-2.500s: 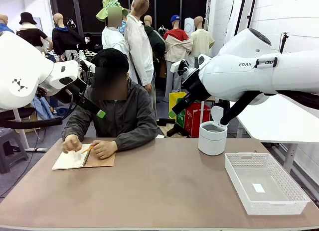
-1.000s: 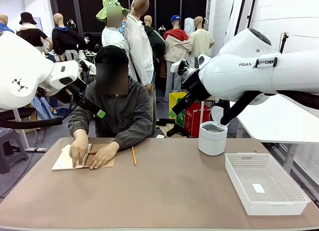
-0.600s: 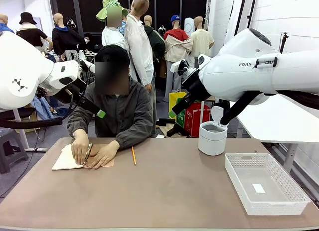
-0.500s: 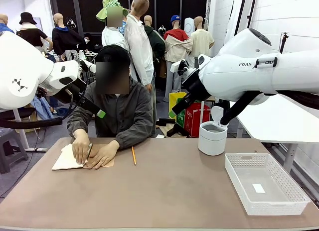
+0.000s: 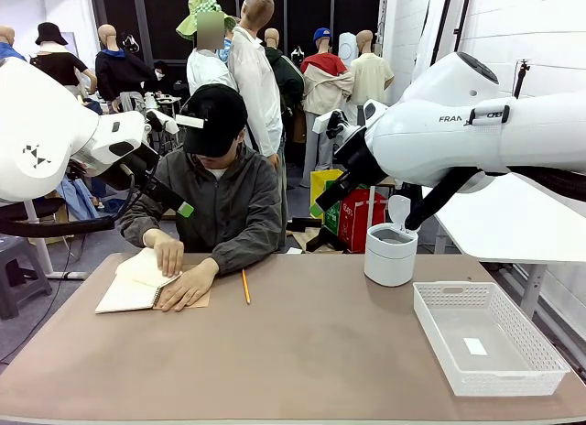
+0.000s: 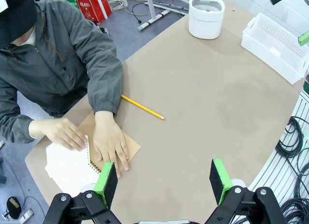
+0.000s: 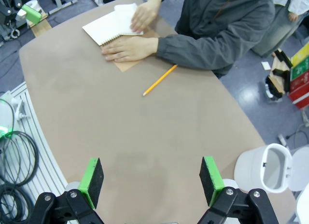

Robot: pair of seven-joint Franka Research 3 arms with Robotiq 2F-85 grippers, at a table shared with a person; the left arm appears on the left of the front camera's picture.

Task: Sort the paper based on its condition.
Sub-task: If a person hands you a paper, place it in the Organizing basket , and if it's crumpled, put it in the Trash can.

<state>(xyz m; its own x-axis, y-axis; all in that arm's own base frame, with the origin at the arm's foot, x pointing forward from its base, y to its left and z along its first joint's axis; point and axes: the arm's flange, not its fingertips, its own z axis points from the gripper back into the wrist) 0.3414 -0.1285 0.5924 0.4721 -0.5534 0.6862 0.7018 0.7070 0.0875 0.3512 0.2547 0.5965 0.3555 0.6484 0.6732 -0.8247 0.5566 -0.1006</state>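
White basket (image 5: 546,353) holds one small white slip (image 5: 474,345); lidded bin (image 5: 390,253) beyond it. Paper (image 5: 145,267) lifts under the person's hand (image 5: 168,256) at the notebook (image 5: 151,291), far left. My left gripper (image 6: 164,179) and right gripper (image 7: 152,180) gape, empty.

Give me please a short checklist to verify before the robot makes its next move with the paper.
1. Left gripper open, holding nothing: ok.
2. Right gripper open, holding nothing: ok.
3. Loose off-white sheet free to pick: not ok; the person's hand lifts a page of the kraft-cover spiral notebook.
4. White plastic mesh basket ready: ok, holds just a small white slip.
5. White round lidded bin open: ok.
6. Yellow pencil in the way: cannot tell.
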